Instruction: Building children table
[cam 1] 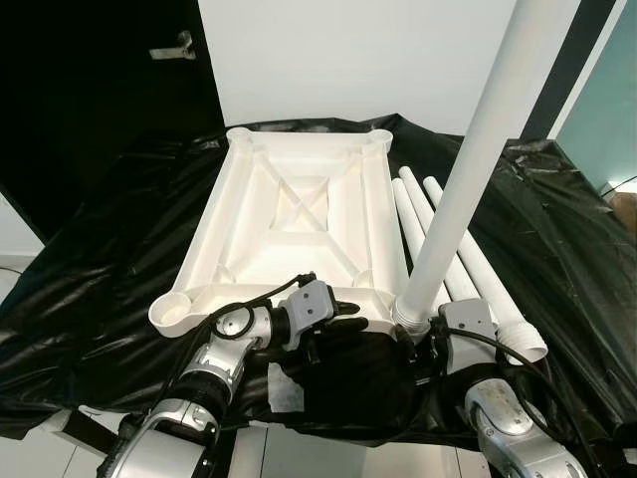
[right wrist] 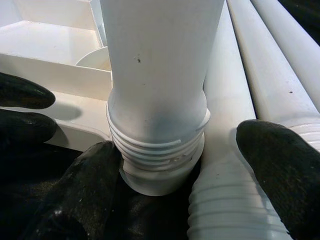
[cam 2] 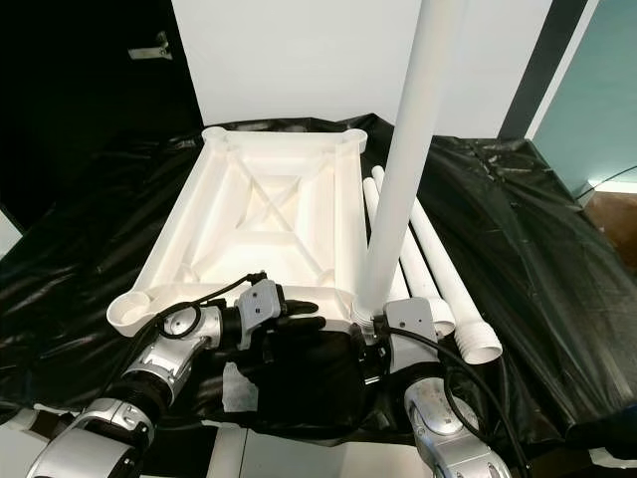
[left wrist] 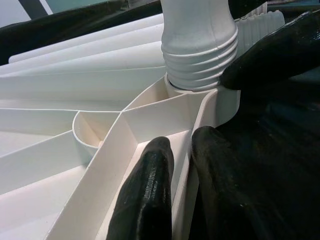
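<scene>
The white tabletop (cam 1: 221,204) lies upside down on black sheeting, its ribs facing up. One white leg (cam 1: 468,169) stands upright in the near right corner socket (left wrist: 220,102), its threaded end (right wrist: 157,147) partly showing above the socket. My left gripper (cam 1: 343,319) is shut on the tabletop's near rim (left wrist: 182,150), one finger inside the wall and one outside. My right gripper (right wrist: 185,185) is open around the leg's threaded base. One finger (right wrist: 90,185) touches the threads; the other sits apart beside a lying leg.
Three more white legs (cam 1: 448,259) lie side by side to the right of the tabletop, threaded ends toward me. An open corner socket (cam 1: 174,312) is at the near left. Black sheeting (cam 1: 557,229) covers the whole work surface, with a white wall behind.
</scene>
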Robot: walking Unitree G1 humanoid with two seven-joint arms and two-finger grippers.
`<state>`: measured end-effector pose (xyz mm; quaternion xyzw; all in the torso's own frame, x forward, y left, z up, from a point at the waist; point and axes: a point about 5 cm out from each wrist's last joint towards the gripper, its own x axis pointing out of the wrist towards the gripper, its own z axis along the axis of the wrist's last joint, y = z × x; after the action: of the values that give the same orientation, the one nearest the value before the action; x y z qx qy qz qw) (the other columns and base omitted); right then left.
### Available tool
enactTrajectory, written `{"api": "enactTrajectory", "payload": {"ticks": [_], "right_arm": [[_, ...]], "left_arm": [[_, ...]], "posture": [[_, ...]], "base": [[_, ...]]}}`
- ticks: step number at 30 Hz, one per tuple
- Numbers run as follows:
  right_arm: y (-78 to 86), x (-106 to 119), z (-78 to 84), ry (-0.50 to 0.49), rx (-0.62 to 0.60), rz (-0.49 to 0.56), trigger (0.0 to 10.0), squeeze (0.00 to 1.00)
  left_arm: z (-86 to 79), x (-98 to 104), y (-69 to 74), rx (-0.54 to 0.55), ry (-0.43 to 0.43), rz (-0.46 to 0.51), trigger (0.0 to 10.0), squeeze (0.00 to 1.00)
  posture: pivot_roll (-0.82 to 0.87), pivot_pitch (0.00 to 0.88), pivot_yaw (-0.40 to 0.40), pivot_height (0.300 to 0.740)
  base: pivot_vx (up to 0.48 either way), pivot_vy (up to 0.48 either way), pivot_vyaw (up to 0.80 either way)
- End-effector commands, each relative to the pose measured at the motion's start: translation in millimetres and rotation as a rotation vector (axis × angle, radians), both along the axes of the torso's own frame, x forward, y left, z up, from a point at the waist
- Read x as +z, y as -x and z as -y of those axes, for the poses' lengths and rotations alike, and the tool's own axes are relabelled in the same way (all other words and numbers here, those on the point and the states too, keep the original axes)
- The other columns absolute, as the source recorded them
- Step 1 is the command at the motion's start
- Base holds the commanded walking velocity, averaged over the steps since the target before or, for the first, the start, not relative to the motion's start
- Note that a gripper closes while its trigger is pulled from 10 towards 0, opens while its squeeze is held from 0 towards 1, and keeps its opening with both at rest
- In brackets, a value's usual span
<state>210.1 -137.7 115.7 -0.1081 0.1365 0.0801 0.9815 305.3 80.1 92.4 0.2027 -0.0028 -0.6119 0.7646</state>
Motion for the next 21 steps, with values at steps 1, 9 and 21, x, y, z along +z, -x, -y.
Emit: {"api": "enactTrajectory", "payload": {"ticks": [1,9,21], "right_arm": [[-5.0,25.7,13.9,0.008,-0.04,0.346,10.0,0.0],[-5.0,25.7,13.9,0.008,-0.04,0.346,10.0,0.0],[-5.0,25.7,13.9,0.008,-0.04,0.346,10.0,0.0]], "left_arm": [[-7.2,-11.5,2.1,0.024,-0.05,-0.037,10.0,0.0],[-7.2,-11.5,2.1,0.024,-0.05,-0.037,10.0,0.0],[-7.2,-11.5,2.1,0.024,-0.05,-0.037,10.0,0.0]], "posture": [[-0.2,0.026,0.05,0.74],[-0.2,0.026,0.05,0.74],[-0.2,0.026,0.05,0.74]], "base": [[0.0,0.0,0.0],[0.0,0.0,0.0],[0.0,0.0,0.0]]}}
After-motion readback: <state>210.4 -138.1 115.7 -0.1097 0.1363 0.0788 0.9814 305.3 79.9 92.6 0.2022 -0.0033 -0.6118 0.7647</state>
